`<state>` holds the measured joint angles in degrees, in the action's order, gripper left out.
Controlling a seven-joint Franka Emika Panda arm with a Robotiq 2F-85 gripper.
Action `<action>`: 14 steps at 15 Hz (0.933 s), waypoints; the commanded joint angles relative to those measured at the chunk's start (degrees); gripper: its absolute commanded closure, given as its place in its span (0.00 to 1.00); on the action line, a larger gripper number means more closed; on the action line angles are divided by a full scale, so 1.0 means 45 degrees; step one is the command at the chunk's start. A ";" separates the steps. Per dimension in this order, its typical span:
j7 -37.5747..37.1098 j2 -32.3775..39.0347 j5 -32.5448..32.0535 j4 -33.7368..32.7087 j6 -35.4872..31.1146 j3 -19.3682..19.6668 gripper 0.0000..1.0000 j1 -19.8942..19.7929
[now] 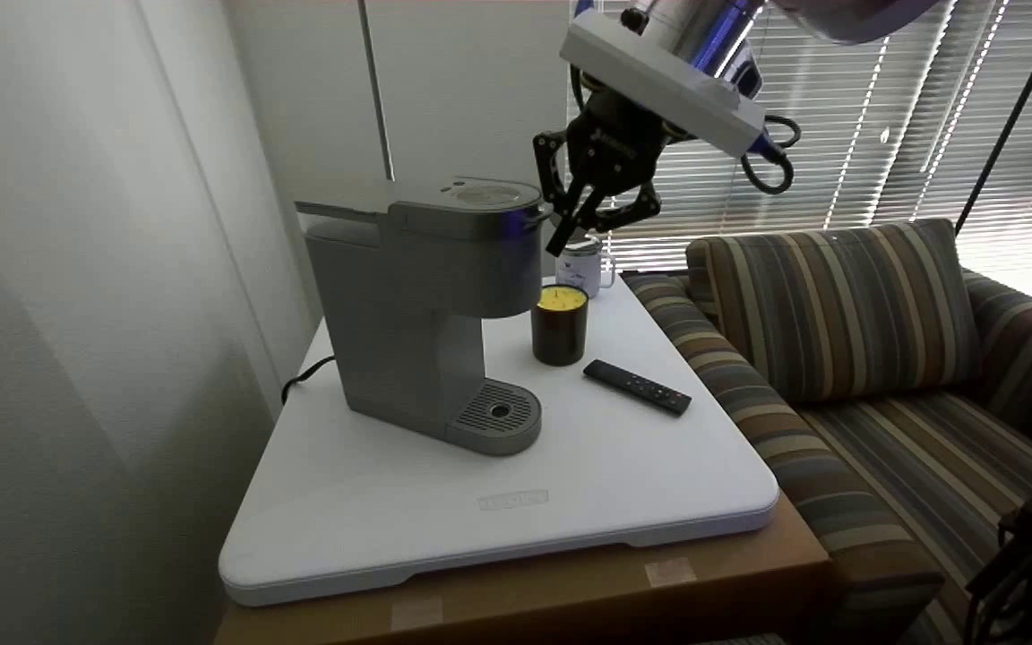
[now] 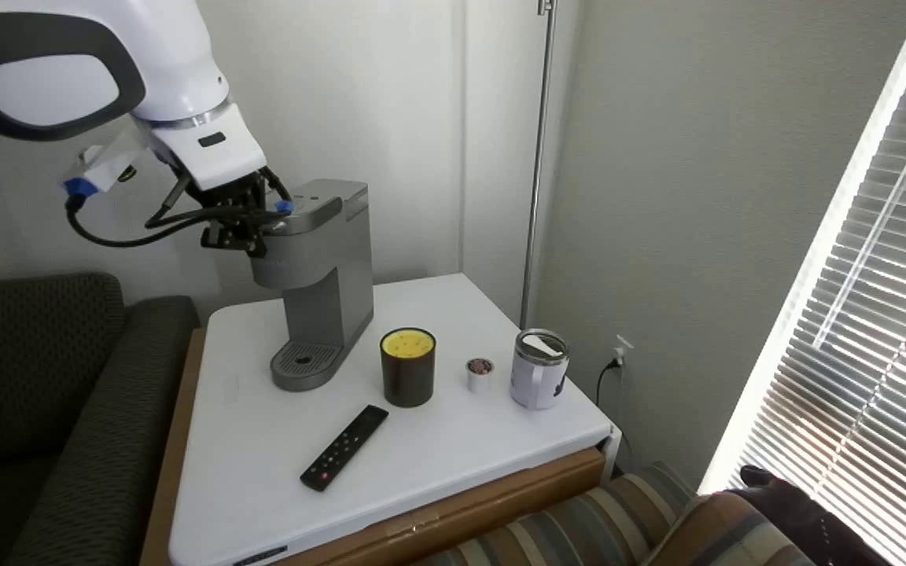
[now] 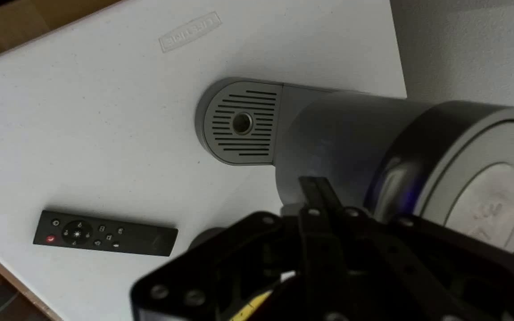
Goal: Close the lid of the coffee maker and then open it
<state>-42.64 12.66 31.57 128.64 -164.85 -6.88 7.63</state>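
The boxy grey coffee maker (image 1: 408, 305) stands upright on the white tabletop, its round drip base (image 3: 242, 122) facing outward. Its lid (image 1: 480, 193) lies down flat over the brew head; in the wrist view the lid's top (image 3: 489, 205) with its oval patch shows at the right. My gripper (image 3: 317, 182) is shut, fingertips together with nothing between them. In an exterior view the gripper (image 1: 557, 246) hangs tilted just off the front of the brew head, near lid height. Whether it touches the machine I cannot tell. The arm partly hides the lid's front in an exterior view (image 2: 315, 196).
A dark candle jar (image 2: 408, 377) with yellow wax stands beside the coffee maker. Further along are a small pod cup (image 2: 480, 377) and a white mug (image 2: 539, 377). A black remote (image 1: 637, 387) lies on the table. A striped sofa (image 1: 838, 313) borders the table, and walls rise behind the machine.
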 commanded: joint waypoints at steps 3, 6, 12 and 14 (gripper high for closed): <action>-0.0495 0.0387 -0.0712 -0.0570 0.0001 0.0179 1.00 0.0085; -0.0655 0.0302 -0.0894 -0.0558 -0.0025 0.0203 1.00 0.0076; -0.0742 0.0175 -0.0974 -0.0663 -0.0093 0.0288 1.00 0.0060; -0.0737 0.0142 -0.1002 -0.0678 -0.0081 0.0304 1.00 0.0060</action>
<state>-44.81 12.98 28.42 126.76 -164.84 -6.36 7.63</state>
